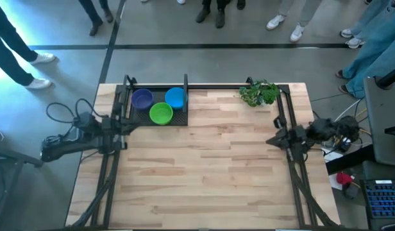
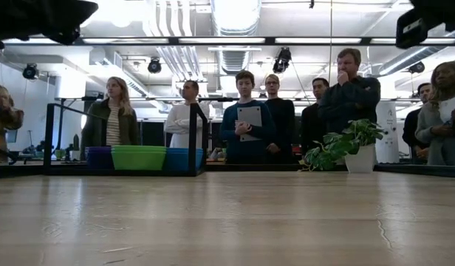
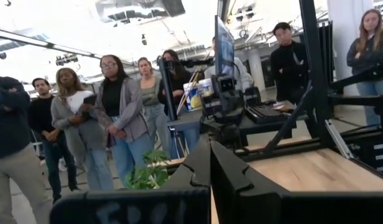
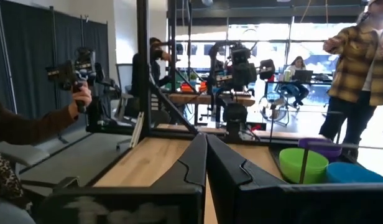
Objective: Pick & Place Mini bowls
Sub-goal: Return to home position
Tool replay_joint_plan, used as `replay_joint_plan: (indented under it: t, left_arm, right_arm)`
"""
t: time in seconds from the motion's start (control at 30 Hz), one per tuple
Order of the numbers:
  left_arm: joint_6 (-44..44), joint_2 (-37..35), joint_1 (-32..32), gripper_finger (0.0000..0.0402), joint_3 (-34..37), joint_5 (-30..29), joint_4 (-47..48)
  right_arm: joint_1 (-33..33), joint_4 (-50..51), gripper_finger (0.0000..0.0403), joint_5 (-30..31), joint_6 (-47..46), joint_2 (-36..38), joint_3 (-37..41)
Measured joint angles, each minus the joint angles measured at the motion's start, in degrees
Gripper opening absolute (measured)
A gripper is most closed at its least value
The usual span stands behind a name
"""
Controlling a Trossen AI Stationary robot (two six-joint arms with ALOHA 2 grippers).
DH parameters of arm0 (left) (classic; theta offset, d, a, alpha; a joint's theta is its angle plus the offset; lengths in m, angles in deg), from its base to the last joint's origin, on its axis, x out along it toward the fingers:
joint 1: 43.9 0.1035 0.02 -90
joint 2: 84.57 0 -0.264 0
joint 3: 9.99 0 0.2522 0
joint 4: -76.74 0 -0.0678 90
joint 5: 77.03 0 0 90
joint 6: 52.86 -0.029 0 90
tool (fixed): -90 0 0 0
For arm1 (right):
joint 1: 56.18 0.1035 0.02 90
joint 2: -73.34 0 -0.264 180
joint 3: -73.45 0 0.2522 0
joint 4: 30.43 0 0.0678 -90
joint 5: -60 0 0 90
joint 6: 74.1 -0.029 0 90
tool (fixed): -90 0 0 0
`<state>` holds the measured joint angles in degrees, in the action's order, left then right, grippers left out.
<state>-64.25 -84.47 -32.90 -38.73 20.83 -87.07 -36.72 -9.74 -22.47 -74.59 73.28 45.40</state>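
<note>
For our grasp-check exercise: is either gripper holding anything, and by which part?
Nothing is held. The left gripper and the right gripper, at the table's sides, have jaws shut with nothing between; the mini bowls sit apart in the black rack.

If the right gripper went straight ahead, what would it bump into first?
Probably the left arm across the table, though depth is hard to judge. The right gripper points over bare wood, and the green bowl sits off to one side.
</note>
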Motion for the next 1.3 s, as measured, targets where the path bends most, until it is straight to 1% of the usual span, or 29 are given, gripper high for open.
replay_joint_plan:
  t: [0.23, 0.47, 0.67, 0.87, 1.03, 1.1, 1.17, 1.3]
  left_arm:
    - [0.1, 0.0, 0.0, 0.0000, 6.1, 0.0, -5.5]
    - [1.0, 0.0, 0.0, 0.0000, 10.1, 0.2, -7.3]
    - [1.1, 0.0, 0.0, 0.0000, 14.2, 0.2, -11.8]
    - [1.0, 0.0, 0.0, 0.0000, 14.5, 0.6, -11.6]
    - [1.0, 0.0, 0.0, 0.0000, 14.5, 1.7, -9.0]
    - [1.1, 0.0, 0.0, 0.0000, 14.5, 1.7, -7.3]
    - [1.7, 0.0, 0.0, 0.0000, 14.5, 1.8, -5.5]
    - [4.0, 0.0, 0.0, 0.0000, 14.5, 2.7, -4.8]
  right_arm:
    - [0.0, -6.6, 0.0008, 0.0, 0.0, 0.0, 7.8]
    - [0.0, -11.9, 0.0008, -0.1, 0.1, 0.1, 13.5]
    - [0.0, -12.2, 0.0008, -0.2, 0.8, 0.1, 13.8]
    - [0.0, -11.9, 0.0008, -0.3, 1.0, 0.0, 13.8]
    - [0.0, -11.6, 0.0008, -0.2, 2.6, 0.0, 13.8]
    - [0.0, -9.8, 0.0008, -0.2, 3.9, -0.1, 13.8]
    - [0.0, -8.7, 0.0008, -0.3, 5.6, -0.4, 13.8]
    - [0.0, -8.6, 0.0008, -0.5, 8.5, -1.7, 13.8]
